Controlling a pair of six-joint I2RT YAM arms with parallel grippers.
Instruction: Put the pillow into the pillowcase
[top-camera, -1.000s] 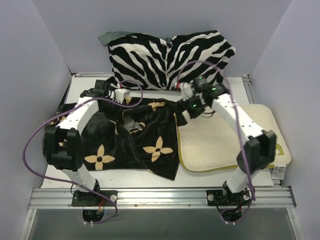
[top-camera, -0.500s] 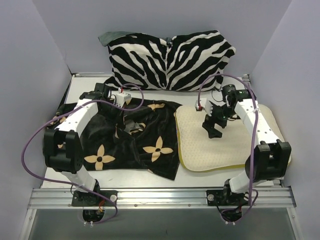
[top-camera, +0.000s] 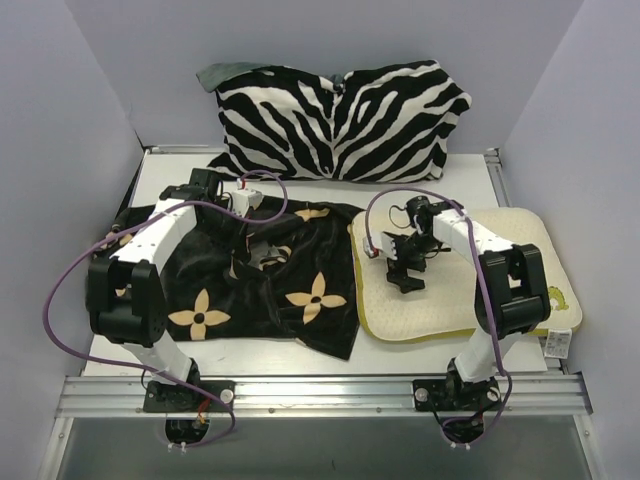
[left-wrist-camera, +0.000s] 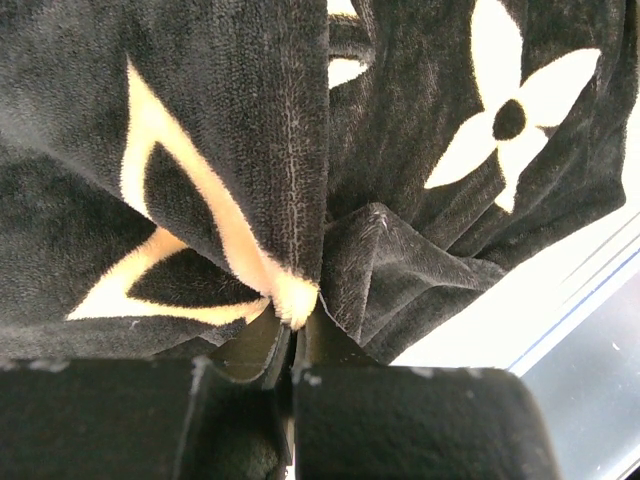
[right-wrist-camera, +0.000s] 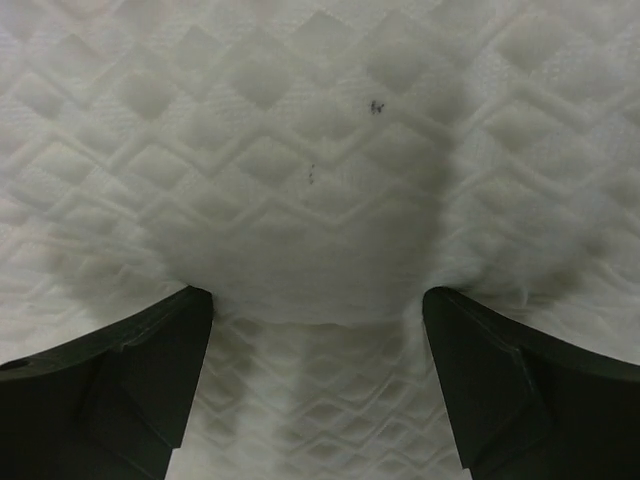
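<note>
**Top view:** One pillow (top-camera: 450, 305), cream-yellow with a dimpled surface and an olive edge band, lies flat on the right half of the white table (top-camera: 180, 172). Its right edge is close to the side wall. Its near right corner, with a yellow logo (top-camera: 561, 298) and a white tag (top-camera: 558, 343), stops short of the front rail. Its left edge runs just beside the one pillowcase (top-camera: 230, 290), which is black with tan flowers and lies rumpled across the left half. One zebra-striped cushion (top-camera: 340, 115) leans on the back wall. A bare strip of table runs between the cushion and the two items. Two arms work here: the left arm (top-camera: 165, 225) reaches over the pillowcase's far edge, and the right gripper (top-camera: 405, 277) hangs over the pillow's left part.

**Left wrist:** The left gripper (left-wrist-camera: 295, 335) has its fingers clenched on a fold of the velvety pillowcase. The fold bunches upward and shows part of a pale motif. Bare table shows at lower right.

**Right wrist:** The right gripper's two dark fingers (right-wrist-camera: 120, 370) are spread wide, close over the pillow's diamond quilting. Whether they touch it cannot be told.
</note>
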